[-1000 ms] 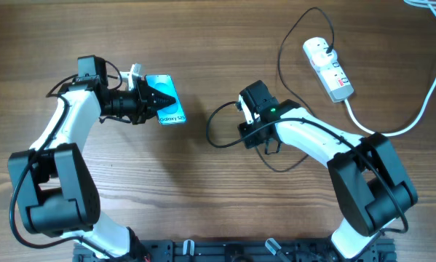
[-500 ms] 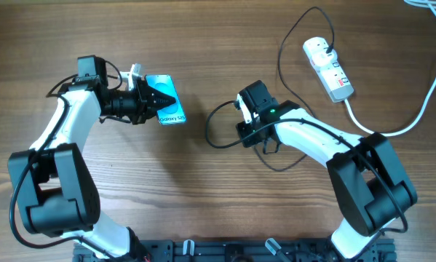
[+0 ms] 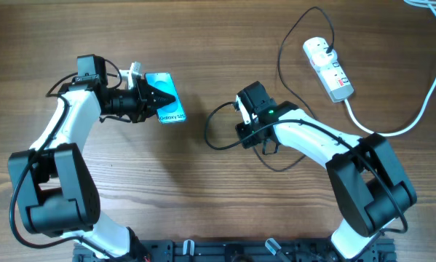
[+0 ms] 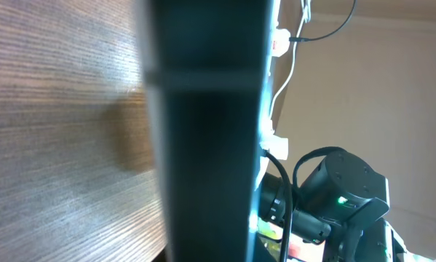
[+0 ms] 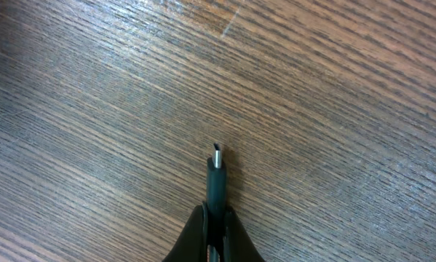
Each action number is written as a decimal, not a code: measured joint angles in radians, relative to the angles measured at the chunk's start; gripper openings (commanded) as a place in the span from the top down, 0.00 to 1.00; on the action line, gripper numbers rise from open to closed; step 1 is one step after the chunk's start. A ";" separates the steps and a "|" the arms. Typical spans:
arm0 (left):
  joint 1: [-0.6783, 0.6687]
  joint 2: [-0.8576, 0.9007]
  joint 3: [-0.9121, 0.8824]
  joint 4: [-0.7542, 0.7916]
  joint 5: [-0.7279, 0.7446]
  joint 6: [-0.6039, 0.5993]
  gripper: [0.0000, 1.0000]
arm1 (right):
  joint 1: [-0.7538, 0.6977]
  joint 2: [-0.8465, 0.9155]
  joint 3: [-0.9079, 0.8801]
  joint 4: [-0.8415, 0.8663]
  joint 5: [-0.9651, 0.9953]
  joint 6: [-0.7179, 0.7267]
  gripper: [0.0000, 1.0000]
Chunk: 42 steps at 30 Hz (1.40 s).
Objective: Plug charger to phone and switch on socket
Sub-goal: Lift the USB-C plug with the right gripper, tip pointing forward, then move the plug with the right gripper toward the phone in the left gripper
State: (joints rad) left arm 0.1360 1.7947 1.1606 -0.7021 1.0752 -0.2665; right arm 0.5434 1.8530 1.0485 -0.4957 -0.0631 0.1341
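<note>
The phone [image 3: 168,100], teal with a white "Galaxy S25" band, is held off the table in my left gripper [image 3: 153,98], which is shut on its left end. In the left wrist view the phone [image 4: 203,131] shows edge-on as a dark band that hides the fingers. My right gripper [image 3: 252,137] is shut on the charger's plug end [image 5: 216,182], with the metallic tip pointing at the bare wood just above the table. The black charger cable [image 3: 209,132] loops beside it and runs up to the socket [image 3: 328,69] at the far right, where its black plug sits.
A thick white cord [image 3: 414,120] runs from the socket off the right edge. The loose black cable [image 3: 284,51] arcs across the table between the right arm and the socket. My right arm [image 4: 338,193] shows beyond the phone in the left wrist view.
My right gripper has edged slightly to the left with the plug. The left arm and phone have not moved.
</note>
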 measured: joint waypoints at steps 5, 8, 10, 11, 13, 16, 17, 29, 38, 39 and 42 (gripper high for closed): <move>0.000 0.000 0.000 0.014 0.002 0.000 0.96 | -0.005 0.000 0.000 0.004 -0.023 -0.007 0.96; 0.000 0.000 0.000 0.053 0.056 0.010 0.96 | -0.021 0.000 0.002 -0.016 -0.089 -0.043 0.96; 0.000 0.000 -0.001 0.103 0.129 0.021 0.96 | -0.039 0.000 0.005 -0.069 -0.201 -0.079 0.96; 0.000 0.000 -0.001 0.140 0.176 0.023 0.96 | -0.047 0.000 0.005 -0.091 -0.278 -0.099 0.96; 0.000 0.000 -0.001 0.193 0.269 0.027 0.96 | -0.066 -0.014 0.005 -0.099 -0.449 -0.135 0.96; 0.000 -0.001 -0.001 0.221 0.371 0.027 0.96 | -0.099 -0.093 0.005 -0.087 -0.748 -0.193 0.96; 0.000 -0.001 -0.001 0.221 0.377 0.027 0.96 | -0.106 -0.132 0.006 -0.072 -0.845 -0.208 0.96; 0.000 -0.021 -0.001 0.235 0.446 0.027 0.96 | -0.090 -0.187 0.015 -0.003 -1.117 -0.156 0.96; 0.002 -0.027 -0.001 0.232 0.433 0.027 0.96 | -0.088 -0.186 0.015 -0.204 -0.255 -0.034 0.96; 0.002 -0.027 -0.001 0.232 0.430 0.027 0.96 | -0.089 -0.185 0.015 -0.203 -0.168 -0.021 0.96; 0.002 -0.027 -0.001 0.228 0.425 0.027 0.96 | -0.089 -0.169 0.011 -0.195 -0.036 0.002 0.96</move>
State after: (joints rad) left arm 0.1379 1.7679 1.1595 -0.4744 1.4998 -0.2394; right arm 0.4545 1.6844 1.0595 -0.6910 -0.0990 0.1360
